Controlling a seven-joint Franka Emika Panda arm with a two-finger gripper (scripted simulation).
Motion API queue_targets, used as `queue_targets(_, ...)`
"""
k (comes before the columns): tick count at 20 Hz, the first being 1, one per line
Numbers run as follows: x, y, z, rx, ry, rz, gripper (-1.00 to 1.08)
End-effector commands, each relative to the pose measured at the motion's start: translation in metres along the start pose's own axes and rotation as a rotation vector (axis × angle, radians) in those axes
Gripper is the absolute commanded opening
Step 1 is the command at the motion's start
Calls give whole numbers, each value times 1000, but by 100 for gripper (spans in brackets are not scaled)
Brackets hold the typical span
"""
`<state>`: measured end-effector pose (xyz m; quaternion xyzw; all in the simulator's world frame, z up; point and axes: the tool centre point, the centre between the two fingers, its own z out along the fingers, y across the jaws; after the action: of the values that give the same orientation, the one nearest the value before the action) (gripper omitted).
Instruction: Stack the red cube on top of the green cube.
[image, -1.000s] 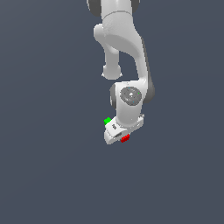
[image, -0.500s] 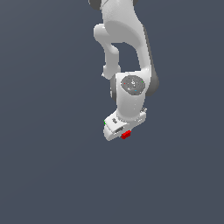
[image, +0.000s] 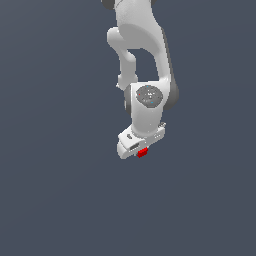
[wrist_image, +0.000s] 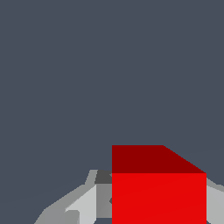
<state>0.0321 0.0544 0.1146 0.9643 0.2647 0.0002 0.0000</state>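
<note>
The red cube (image: 142, 153) shows just under the white gripper (image: 140, 150) in the exterior view. In the wrist view the red cube (wrist_image: 158, 192) fills the space between the two grey fingers (wrist_image: 83, 205), which press against its sides. The gripper is shut on the red cube. The green cube is hidden in both views; in the exterior view the hand and wrist cover the place where it lay.
The white arm (image: 137, 45) comes down from the top of the exterior view. The floor (image: 50, 190) around it is plain dark grey-blue, with no other object showing.
The wrist has risen a little with the red cube. The green cube, visible beside the hand one second ago, is now covered.
</note>
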Motion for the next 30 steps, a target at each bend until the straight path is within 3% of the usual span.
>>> queue_targets(1,-7,1,2,0,0,0,-100)
queue_targets(20,-117,7,45,0,0,1,-100)
queue_targets(30,-137,9,53,0,0,1,-100)
